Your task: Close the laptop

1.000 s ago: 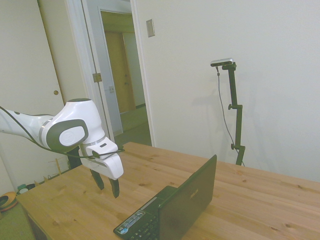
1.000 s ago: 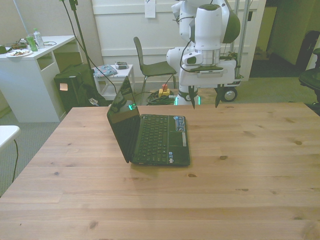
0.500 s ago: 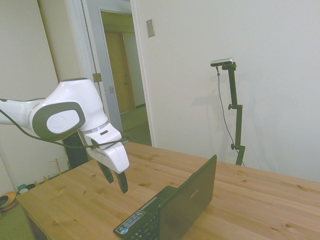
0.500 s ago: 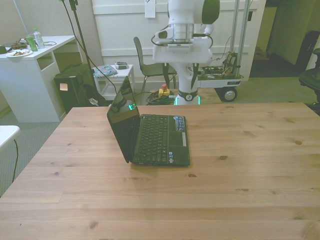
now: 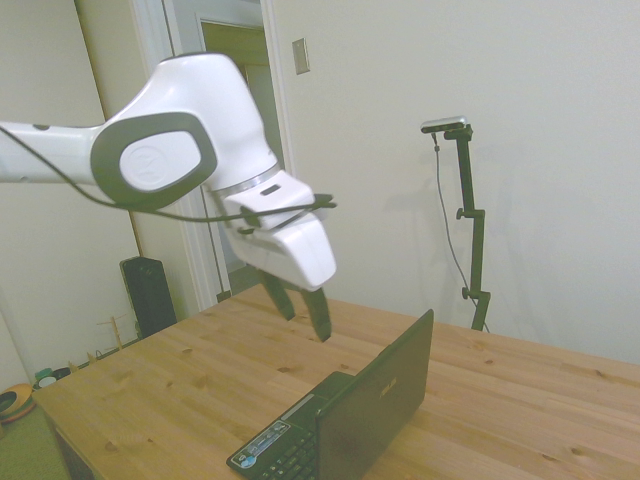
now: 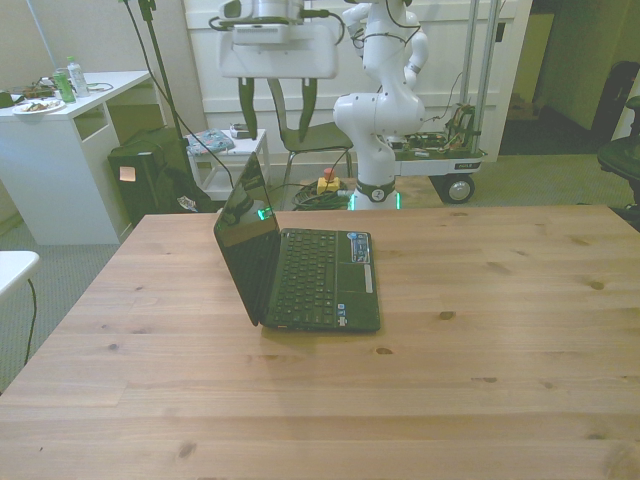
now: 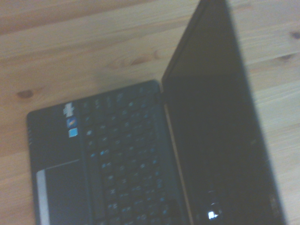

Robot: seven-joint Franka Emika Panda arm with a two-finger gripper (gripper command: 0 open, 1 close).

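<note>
The laptop point(image 6: 312, 278) stands open on the wooden table point(image 6: 500, 320). Its black lid point(image 6: 243, 235) is raised nearly upright on the front view's left, and the dark keyboard point(image 7: 117, 159) faces up. In the side view the laptop point(image 5: 372, 410) shows its matte lid back. My gripper point(image 6: 273, 137) hangs open in the air well above the lid's top edge, with nothing between its fingers. The side view shows the gripper point(image 5: 298, 315) high over the keyboard side, apart from the laptop. The wrist view looks down on the keyboard and the dark screen point(image 7: 220, 122).
Behind the table stand a chair point(image 6: 300, 135) and the robot's wheeled base point(image 6: 415, 150). A white desk point(image 6: 60, 150) with cans stands at the front view's left. In the side view a doorway point(image 5: 235, 120) opens behind the arm.
The arm has risen and swung toward the front view's left, from beside the laptop's keyboard side to high above the lid. The fingers stay open. The laptop has not moved.
</note>
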